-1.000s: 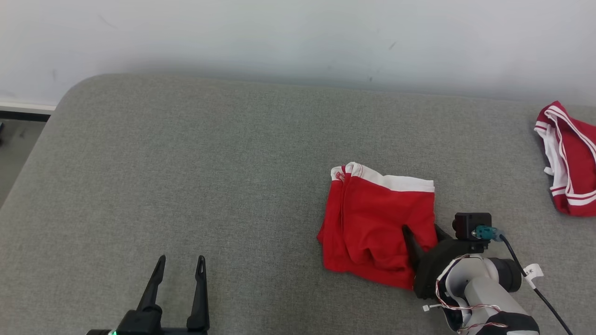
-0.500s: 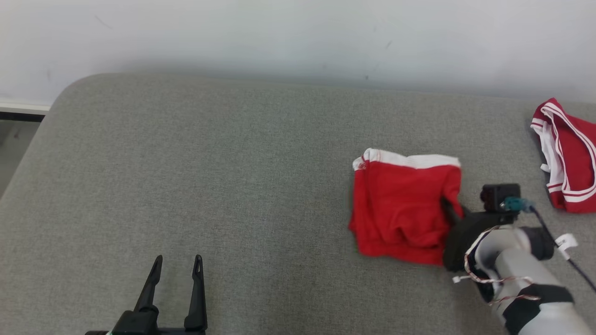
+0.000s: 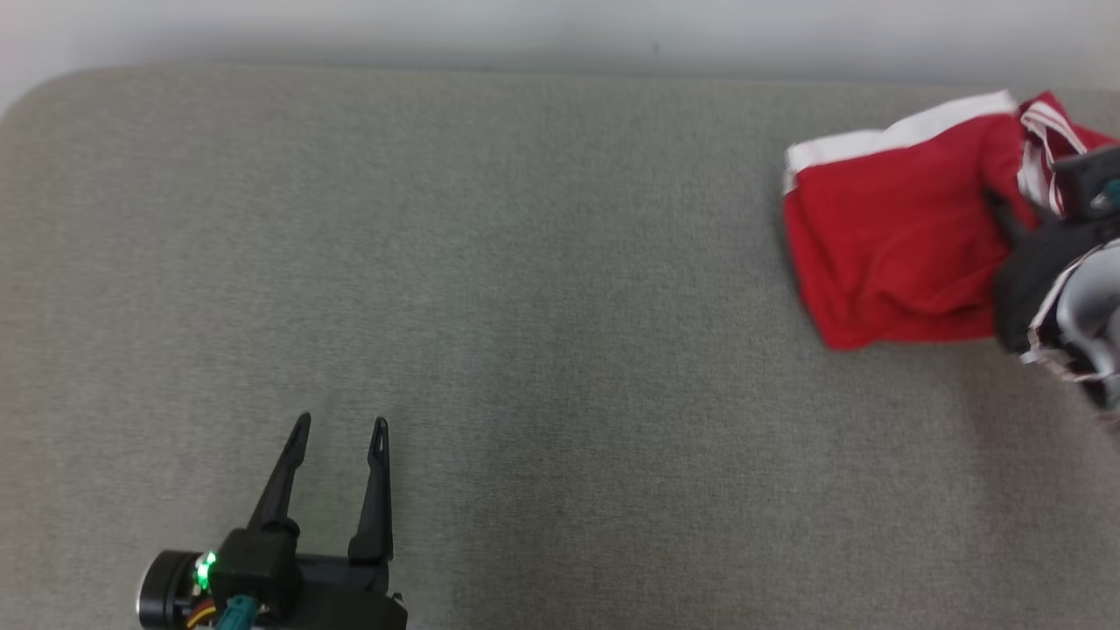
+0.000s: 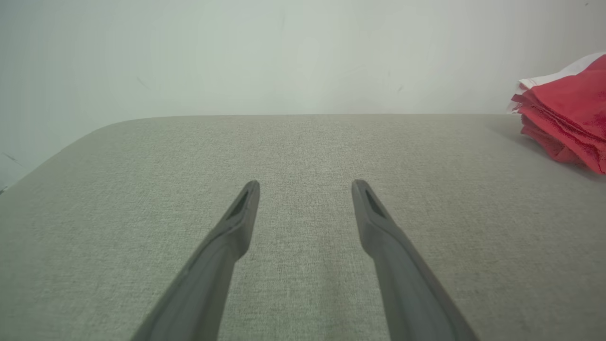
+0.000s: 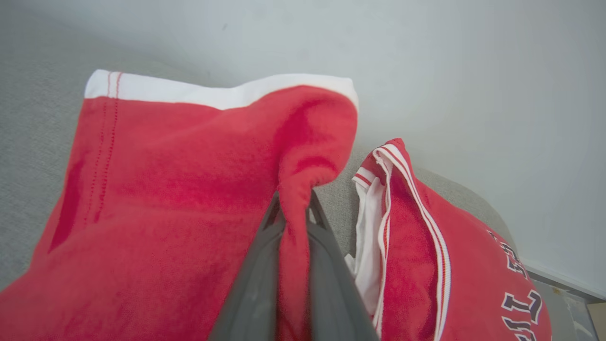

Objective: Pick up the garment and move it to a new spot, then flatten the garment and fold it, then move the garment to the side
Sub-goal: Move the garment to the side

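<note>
**Right claw pinching folded garment at far right of cushion**

The folded red garment (image 3: 884, 236) sat at the far right of the grey cushion (image 3: 525, 262), near the wall (image 4: 284, 57), white band on its far edge. The right claw (image 3: 1002, 214) was pressed together on the garment's right-hand edge. In the wrist view the cloth bunched into a peak between the two fingers, the rest draping away left and down. One edge was gripped, probably so the stack could be dragged or carried whole without the fold opening. I could not tell whether the bulk rested on the cushion or hung just clear of it.

Just to the right lay a second red piece (image 5: 416, 246), with striped trim, white lining and dark lettering, loosely heaped. The two were close, perhaps touching at the far corner. I judged this corner to be the "side" spot, so the step in hand was the last one: setting the folded garment aside.

The left claw (image 3: 340, 423) was spread wide, holding nothing, raised over bare cushion well apart from the cloth, likely parked out of the way.

Risk noted: a one-edge pinch lets the layers slide, and letting go too near the heap could tangle the two.
</note>
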Tool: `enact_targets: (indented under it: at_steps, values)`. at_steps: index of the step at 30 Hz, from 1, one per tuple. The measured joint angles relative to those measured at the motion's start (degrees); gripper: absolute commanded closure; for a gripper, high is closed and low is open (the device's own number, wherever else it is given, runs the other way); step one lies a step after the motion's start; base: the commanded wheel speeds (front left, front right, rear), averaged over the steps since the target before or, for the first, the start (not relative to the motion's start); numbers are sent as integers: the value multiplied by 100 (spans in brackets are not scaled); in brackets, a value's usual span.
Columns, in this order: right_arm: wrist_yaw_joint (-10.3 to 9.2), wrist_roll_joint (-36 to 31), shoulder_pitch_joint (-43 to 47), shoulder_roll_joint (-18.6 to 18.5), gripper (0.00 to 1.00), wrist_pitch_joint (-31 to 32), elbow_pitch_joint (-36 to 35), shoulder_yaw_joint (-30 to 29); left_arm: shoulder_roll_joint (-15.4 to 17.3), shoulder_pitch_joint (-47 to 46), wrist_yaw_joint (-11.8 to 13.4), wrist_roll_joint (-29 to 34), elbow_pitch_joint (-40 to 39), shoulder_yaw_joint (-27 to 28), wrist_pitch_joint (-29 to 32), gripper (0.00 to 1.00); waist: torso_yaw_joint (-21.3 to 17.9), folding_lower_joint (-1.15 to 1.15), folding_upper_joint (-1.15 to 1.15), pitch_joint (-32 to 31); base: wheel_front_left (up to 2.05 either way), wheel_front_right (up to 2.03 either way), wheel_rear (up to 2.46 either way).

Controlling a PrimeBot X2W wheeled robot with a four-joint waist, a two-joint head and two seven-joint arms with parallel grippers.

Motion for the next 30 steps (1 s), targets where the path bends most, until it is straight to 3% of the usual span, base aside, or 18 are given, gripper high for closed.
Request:
enact_targets:
  at_steps: [12, 19, 30]
  values:
    - [0, 155, -878, -1278, 100, 528, -374, 557, 78, -483, -237, 238, -315, 71, 0, 0, -402, 0, 0, 826, 0, 0, 0]
    - [0, 188, -1371, -1692, 100, 580, -315, 550, 223, -727, -289, 313, -714, 79, 0, 0, -579, 0, 1, 1333, 0, 0, 0]
    - [0, -12, -1924, -2345, 100, 541, -278, 1031, 332, -812, -299, 367, -1156, 77, 0, 0, -905, 0, 0, 1804, 0, 0, 0]
